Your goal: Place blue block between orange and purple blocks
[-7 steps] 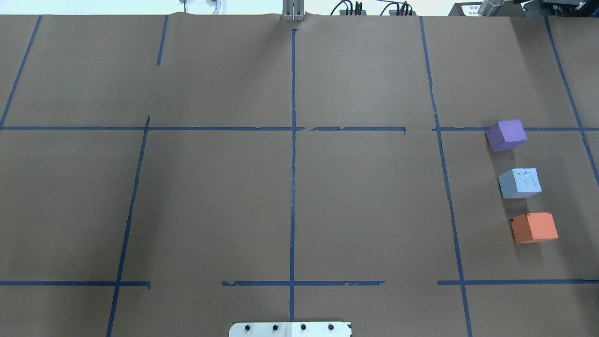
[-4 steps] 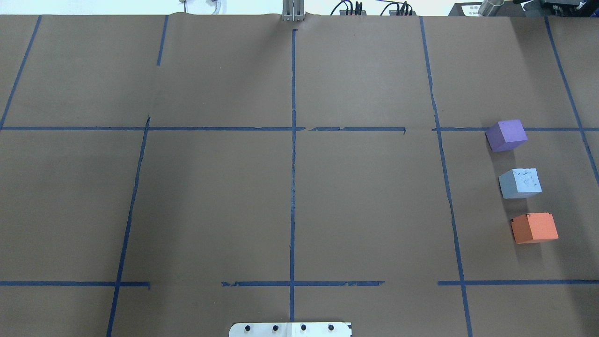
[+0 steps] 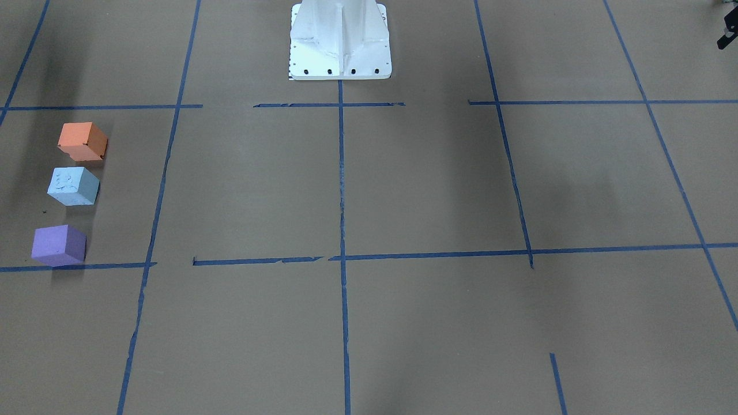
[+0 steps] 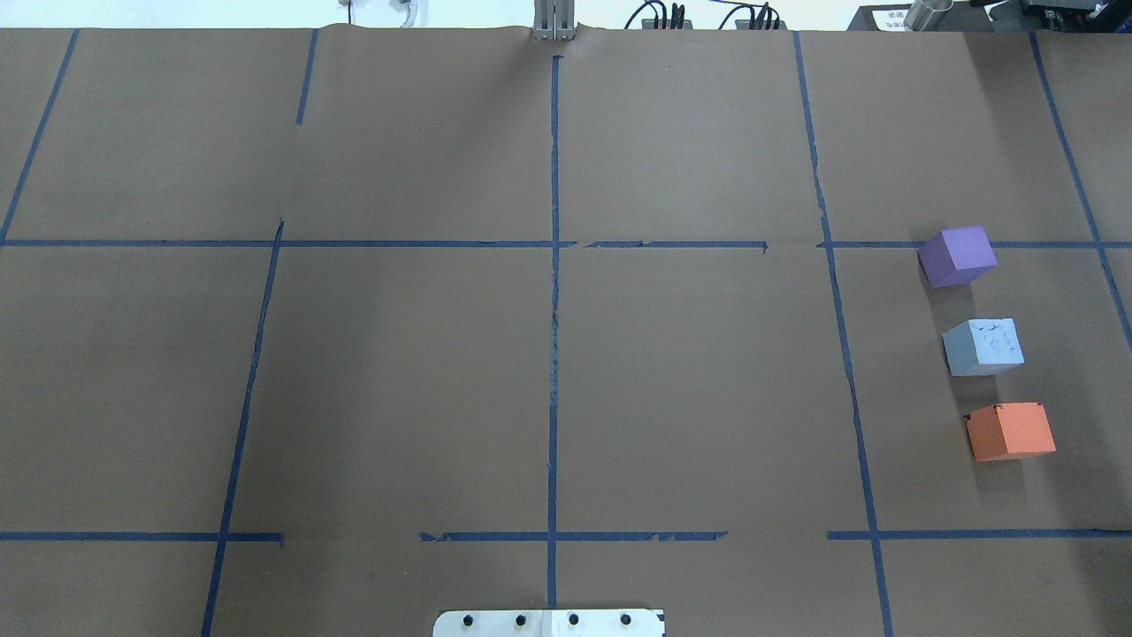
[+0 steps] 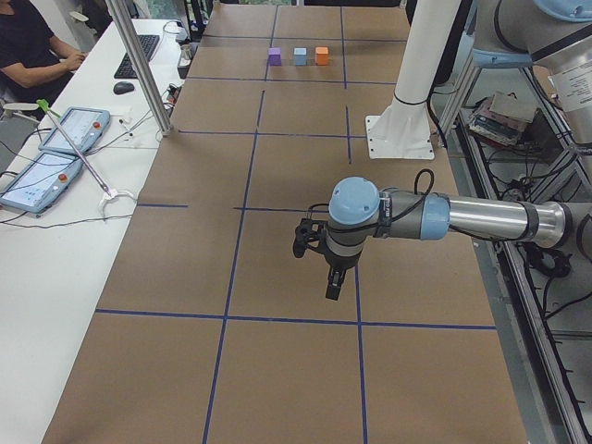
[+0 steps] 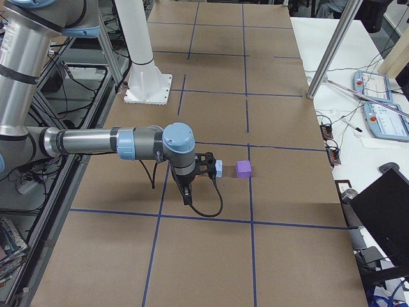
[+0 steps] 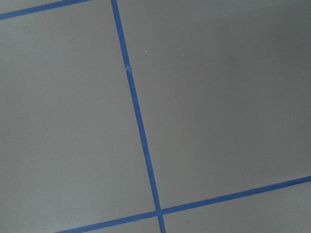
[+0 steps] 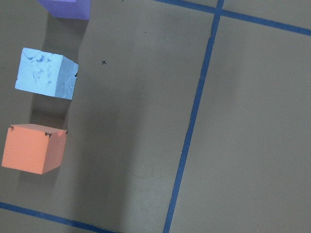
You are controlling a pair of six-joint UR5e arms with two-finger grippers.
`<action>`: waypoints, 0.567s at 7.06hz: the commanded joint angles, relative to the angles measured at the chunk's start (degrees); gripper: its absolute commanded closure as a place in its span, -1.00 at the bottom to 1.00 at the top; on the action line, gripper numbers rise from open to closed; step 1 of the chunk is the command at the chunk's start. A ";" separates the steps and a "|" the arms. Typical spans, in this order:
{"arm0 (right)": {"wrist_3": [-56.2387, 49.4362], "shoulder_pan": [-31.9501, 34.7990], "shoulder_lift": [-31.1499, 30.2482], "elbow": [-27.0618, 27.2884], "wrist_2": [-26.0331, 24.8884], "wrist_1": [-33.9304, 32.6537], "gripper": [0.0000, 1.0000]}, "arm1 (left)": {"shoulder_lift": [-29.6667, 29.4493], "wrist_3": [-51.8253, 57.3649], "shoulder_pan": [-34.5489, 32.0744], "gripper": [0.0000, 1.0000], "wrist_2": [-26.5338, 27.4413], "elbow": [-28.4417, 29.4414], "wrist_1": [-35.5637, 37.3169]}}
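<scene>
Status: the pale blue foam-looking cube (image 8: 46,73) sits free on the brown paper-covered surface (image 4: 690,380), in the far-right grid cell of the overhead view. It lies in a short row between the orange cube (image 8: 33,148) and the purple cube (image 4: 958,256).

- Gaps: blue is apart from both neighbours and touches neither. The two gaps look about even. The row runs slightly skewed to the blue tape grid lines (image 4: 554,354), and purple's base sits at one of them.
- Read: the layout already matches the goal, so I judge the placement done. Nothing is gripping or leaning on any block.
- Arms: neither shows in the overhead view, and only the left gripper's tip shows in the front view. The right arm (image 6: 89,142) hangs high near the row, and its wrist camera looks down on the blocks from the side. The left arm (image 5: 462,217) is well apart, over bare paper and tape. Probably parked out of the way so nothing nudges the row.
- Left jaws and right jaws: only visible in the side views, so I cannot tell whether they are spread or pressed together. No block is in either.
- Blue block look: matte, light sky blue, and turned slightly off the grid. The top face is pitted and rough and the sides are smoother, with a small dark nick at one top corner. Likely soft and light.
</scene>
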 commanded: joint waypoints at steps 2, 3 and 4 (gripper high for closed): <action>2.23 1.24 0.86 -2.93 0.02 -0.04 -1.00 | -0.53 -0.04 -0.14 -1.00 0.22 1.80 0.83; 3.19 1.15 1.65 -4.34 0.11 -0.04 -1.00 | -2.01 -0.04 -0.14 -1.00 0.22 6.52 0.75; 3.28 1.15 3.66 -4.36 -0.33 -0.30 -1.00 | -3.41 -0.04 -0.14 -1.00 0.57 7.18 0.66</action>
